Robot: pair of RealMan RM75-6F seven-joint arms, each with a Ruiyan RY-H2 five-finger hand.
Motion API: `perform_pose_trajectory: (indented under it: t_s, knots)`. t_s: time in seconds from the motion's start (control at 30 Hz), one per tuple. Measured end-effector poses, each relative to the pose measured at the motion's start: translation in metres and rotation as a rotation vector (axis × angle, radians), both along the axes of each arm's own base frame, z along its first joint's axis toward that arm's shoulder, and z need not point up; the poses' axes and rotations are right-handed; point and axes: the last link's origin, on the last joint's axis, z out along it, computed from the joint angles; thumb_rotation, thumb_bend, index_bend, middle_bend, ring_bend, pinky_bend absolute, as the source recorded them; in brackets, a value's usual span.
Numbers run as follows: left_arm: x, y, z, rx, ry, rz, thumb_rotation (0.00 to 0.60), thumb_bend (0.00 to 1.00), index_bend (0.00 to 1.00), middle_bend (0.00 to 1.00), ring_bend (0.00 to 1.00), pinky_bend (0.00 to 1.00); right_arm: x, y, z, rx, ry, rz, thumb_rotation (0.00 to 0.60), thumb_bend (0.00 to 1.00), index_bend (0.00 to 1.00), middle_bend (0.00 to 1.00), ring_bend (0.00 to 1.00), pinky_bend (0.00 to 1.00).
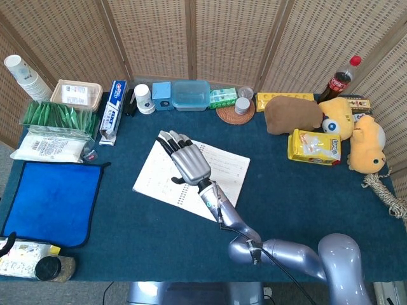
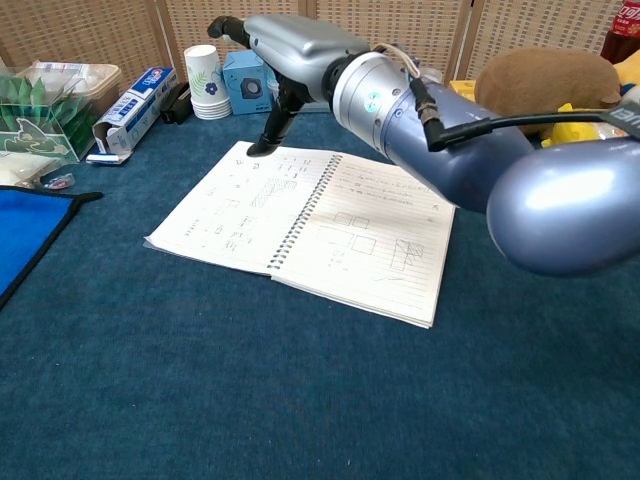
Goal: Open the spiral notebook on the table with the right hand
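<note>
Dark blue table cloth [image 1: 127, 222]. White, faintly ruled pages with pencil-grey sketches are shown in the spiral notebook [image 2: 300, 225]. Silver-grey right hand [image 1: 186, 162] with black fingertips [image 1: 166, 143]. Bright blue mat [image 1: 51, 200] edged in black. Yellow plush toy [image 1: 367, 149]; brown plush toy [image 1: 291, 114]. Woven tan screen [image 1: 210, 38].

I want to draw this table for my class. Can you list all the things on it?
notebook: 1, white, open flat, table middle
cloth: 1, blue, left
toothpaste box: 1, blue-white, back left
paper cups: 2 stacks, white, far left corner and back left
plastic box: 1, clear blue, back middle
cola bottle: 1, red cap, back right
plush toys: yellow and brown, right
snack bag: 1, yellow, right
right hand: 1, grey, over the notebook's left page
</note>
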Motion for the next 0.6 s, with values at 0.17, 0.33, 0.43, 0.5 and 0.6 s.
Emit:
perform_pose_trajectory:
  t_s: [0.17, 0.33, 0.43, 0.5, 0.6]
  knots:
    - [-0.001, 0.000, -0.002, -0.012, -0.001, 0.005, 0.600, 0.31, 0.22, 0.08, 0.03, 0.00, -0.010, -0.001, 0.008, -0.029, 0.005, -0.006, 0.600, 0.14, 0.00, 0.07, 0.05, 0.17]
    - [0.001, 0.004, -0.005, -0.036, 0.003, -0.006, 0.600, 0.31, 0.22, 0.08, 0.03, 0.00, -0.033, 0.001, 0.025, -0.067, 0.026, -0.031, 0.600, 0.14, 0.00, 0.06, 0.02, 0.16]
    - [0.001, 0.006, -0.007, -0.046, 0.002, -0.008, 0.600, 0.31, 0.22, 0.08, 0.03, 0.00, -0.054, 0.002, 0.039, -0.104, 0.059, -0.058, 0.600, 0.14, 0.00, 0.07, 0.01, 0.15]
    - [0.002, 0.008, -0.010, -0.057, 0.001, -0.009, 0.600, 0.31, 0.22, 0.08, 0.03, 0.00, -0.070, 0.004, 0.048, -0.126, 0.076, -0.087, 0.600, 0.14, 0.00, 0.07, 0.01, 0.15]
    - [0.003, 0.013, -0.016, -0.078, -0.003, -0.012, 0.600, 0.31, 0.22, 0.08, 0.03, 0.00, -0.100, 0.010, 0.068, -0.152, 0.104, -0.142, 0.600, 0.14, 0.00, 0.07, 0.01, 0.15]
